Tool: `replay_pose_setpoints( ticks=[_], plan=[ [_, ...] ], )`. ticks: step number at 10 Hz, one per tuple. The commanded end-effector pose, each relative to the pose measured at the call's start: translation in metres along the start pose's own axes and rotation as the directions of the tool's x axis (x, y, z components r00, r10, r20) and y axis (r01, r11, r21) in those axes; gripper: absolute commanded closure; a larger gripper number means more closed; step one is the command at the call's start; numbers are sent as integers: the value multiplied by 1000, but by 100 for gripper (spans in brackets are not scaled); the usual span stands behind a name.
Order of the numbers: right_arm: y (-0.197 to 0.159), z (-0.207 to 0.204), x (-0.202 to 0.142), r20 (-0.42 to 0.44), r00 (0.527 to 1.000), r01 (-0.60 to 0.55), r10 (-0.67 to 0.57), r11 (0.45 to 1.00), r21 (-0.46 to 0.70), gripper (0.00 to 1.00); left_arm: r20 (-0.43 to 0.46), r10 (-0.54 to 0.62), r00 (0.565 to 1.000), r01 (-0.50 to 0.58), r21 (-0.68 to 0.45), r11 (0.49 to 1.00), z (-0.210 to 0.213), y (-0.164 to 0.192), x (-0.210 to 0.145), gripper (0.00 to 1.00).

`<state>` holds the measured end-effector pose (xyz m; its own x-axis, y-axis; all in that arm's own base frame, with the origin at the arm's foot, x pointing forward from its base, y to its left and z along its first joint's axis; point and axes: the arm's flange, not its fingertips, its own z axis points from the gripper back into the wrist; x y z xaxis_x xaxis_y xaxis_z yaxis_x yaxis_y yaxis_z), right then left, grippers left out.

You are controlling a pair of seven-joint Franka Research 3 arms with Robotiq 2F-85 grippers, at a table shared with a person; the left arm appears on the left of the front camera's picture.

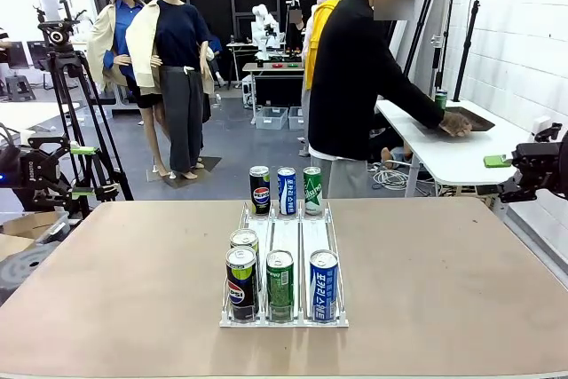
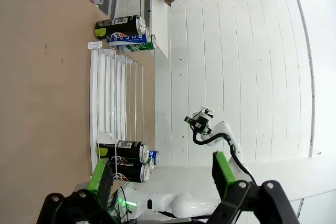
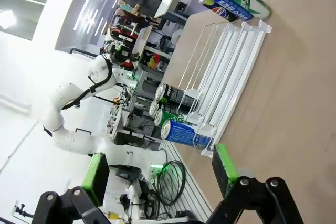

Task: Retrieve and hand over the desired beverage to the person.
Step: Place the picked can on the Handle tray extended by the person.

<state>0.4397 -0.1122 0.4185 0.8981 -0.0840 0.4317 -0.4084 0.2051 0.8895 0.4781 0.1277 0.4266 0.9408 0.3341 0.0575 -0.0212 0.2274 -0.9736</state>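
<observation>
A white wire rack [image 1: 286,235] on the brown table holds drink cans. At its far end stand a black Pepsi can [image 1: 258,190], a blue can [image 1: 287,190] and a green can [image 1: 312,189]. At the near end are two black Pepsi cans [image 1: 241,283], a green can [image 1: 280,284] and a blue can [image 1: 323,285]. The person [image 1: 355,77] in a black jacket stands beyond the table, turned away, one hand [image 1: 457,123] on a dark tray. My left gripper [image 1: 84,170] [image 2: 163,174] hangs open off the table's left side. Off the right side, my right gripper [image 1: 508,170] [image 3: 160,170] is open too.
A white side table [image 1: 453,157] stands at the back right, by the person. A camera tripod [image 1: 75,104] is at the back left. Wide bare tabletop [image 1: 133,272] lies on both sides of the rack.
</observation>
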Motion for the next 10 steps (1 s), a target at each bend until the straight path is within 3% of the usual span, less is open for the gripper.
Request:
replay_pose_setpoints(
  ticks=[1, 5, 10],
  plan=[
    [1, 0, 10, 19, 998, 57, -57, 998, 29, 0, -5, -2, 1000, 2, -9, 1000, 1, -2, -1, 0],
    [0, -1, 7, -7, 987, 158, -158, 986, 53, 0, -5, -2, 1000, 2, -9, 1000, 1, -2, -1, 0],
    [-2, -2, 1, -8, 993, 118, -117, 993, 20, 0, -5, -2, 1000, 2, -9, 1000, 1, -2, -1, 0]
  ],
)
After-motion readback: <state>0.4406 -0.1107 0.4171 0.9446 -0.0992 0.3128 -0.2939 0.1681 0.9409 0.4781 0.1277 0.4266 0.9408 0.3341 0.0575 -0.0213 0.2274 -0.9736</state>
